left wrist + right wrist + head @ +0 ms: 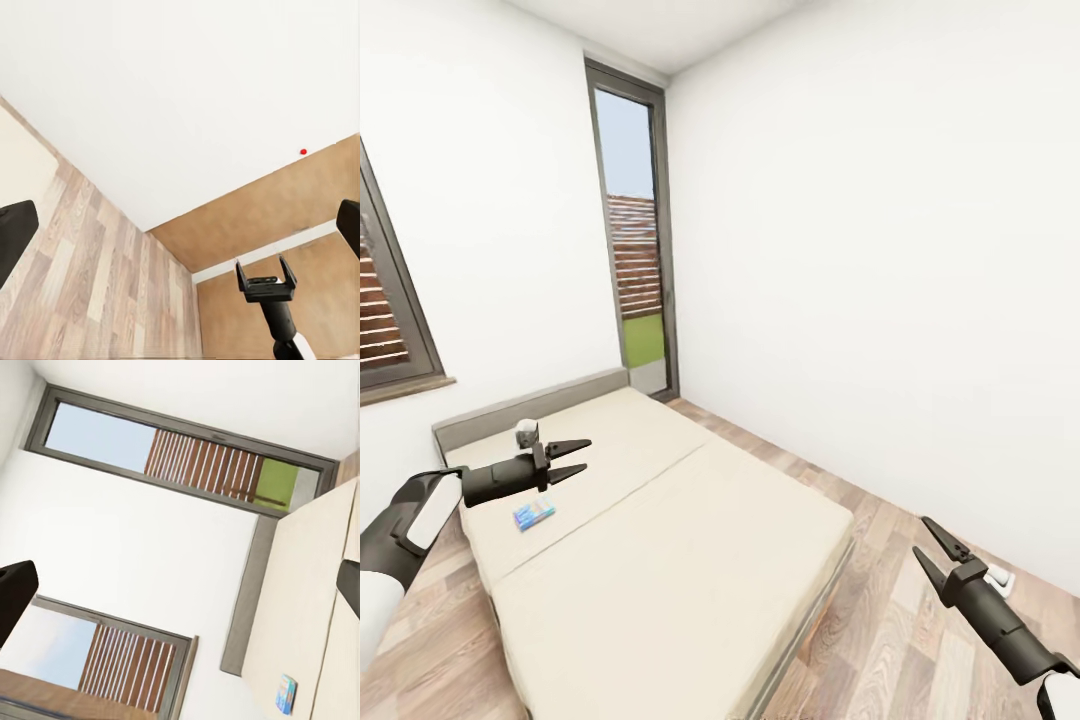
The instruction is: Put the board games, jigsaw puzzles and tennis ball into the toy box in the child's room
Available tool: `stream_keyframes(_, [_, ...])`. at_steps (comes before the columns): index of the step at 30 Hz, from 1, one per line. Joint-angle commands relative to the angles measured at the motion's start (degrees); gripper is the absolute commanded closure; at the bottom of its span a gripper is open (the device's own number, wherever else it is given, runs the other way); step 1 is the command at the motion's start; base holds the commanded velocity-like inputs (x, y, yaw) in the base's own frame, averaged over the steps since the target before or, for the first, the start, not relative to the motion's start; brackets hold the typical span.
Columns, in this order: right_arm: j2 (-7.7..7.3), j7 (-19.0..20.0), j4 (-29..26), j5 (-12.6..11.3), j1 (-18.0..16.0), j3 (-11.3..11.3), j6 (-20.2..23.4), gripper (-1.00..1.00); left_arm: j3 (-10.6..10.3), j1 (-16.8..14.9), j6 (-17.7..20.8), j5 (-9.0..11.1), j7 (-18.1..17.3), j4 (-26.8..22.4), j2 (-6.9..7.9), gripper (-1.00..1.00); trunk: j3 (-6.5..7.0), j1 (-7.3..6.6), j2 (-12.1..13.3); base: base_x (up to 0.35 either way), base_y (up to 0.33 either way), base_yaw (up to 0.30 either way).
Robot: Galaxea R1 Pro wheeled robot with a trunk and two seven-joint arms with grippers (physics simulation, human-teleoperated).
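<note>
A small blue board game lies flat on the bed's beige mattress, near the left side. My left gripper hovers open above the mattress, just beyond the box and a little to its right, holding nothing. Low on the right, over the wood floor beside the bed, my right gripper is open and empty. From the right wrist view the same blue board game lies on the bed. In the left wrist view the right gripper stands open. The table, toy box, jigsaw puzzles and tennis ball are out of view.
A grey headboard runs along the far end of the bed under a window. A tall glazed door stands in the corner. Wood floor lies between bed and right wall.
</note>
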Motion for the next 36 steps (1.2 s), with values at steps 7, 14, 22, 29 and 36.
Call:
stream_keyframes(7, [0.02, 0.09, 0.04, -0.09, -0.04, -0.08, 0.28, -1.0, 0.06, 0.0, 0.22, -0.09, -0.18, 0.0, 0.01, -1.0, 0.24, 0.02, -0.04, -0.097, 0.144, -0.276])
stream_keyframes(14, [0.02, 0.09, 0.03, -0.11, -0.06, -0.08, 0.19, -1.0, 0.05, 0.0, 0.22, -0.11, -0.14, 0.0, 0.01, -1.0, 0.54, 0.02, -0.04, -0.041, 0.063, -0.271])
stream_keyframes(22, [0.02, 0.09, 0.02, -0.11, -0.03, -0.08, 0.17, -1.0, 0.06, 0.0, 0.22, -0.13, -0.12, 0.0, 0.01, -1.0, 0.89, 0.02, -0.04, -0.074, 0.118, -0.265])
stream_keyframes(29, [0.02, 0.09, 0.02, -0.11, -0.05, -0.08, 0.18, -1.0, 0.06, 0.0, 0.22, -0.14, -0.11, 0.0, 0.01, -1.0, 1.22, 0.02, -0.04, -0.038, 0.071, -0.26])
stream_keyframes(36, [0.02, 0.09, 0.03, -0.1, -0.04, -0.08, 0.17, -1.0, 0.06, 0.0, 0.22, -0.14, -0.11, 0.0, 0.01, -1.0, 1.54, 0.02, -0.04, -0.009, 0.058, -0.258])
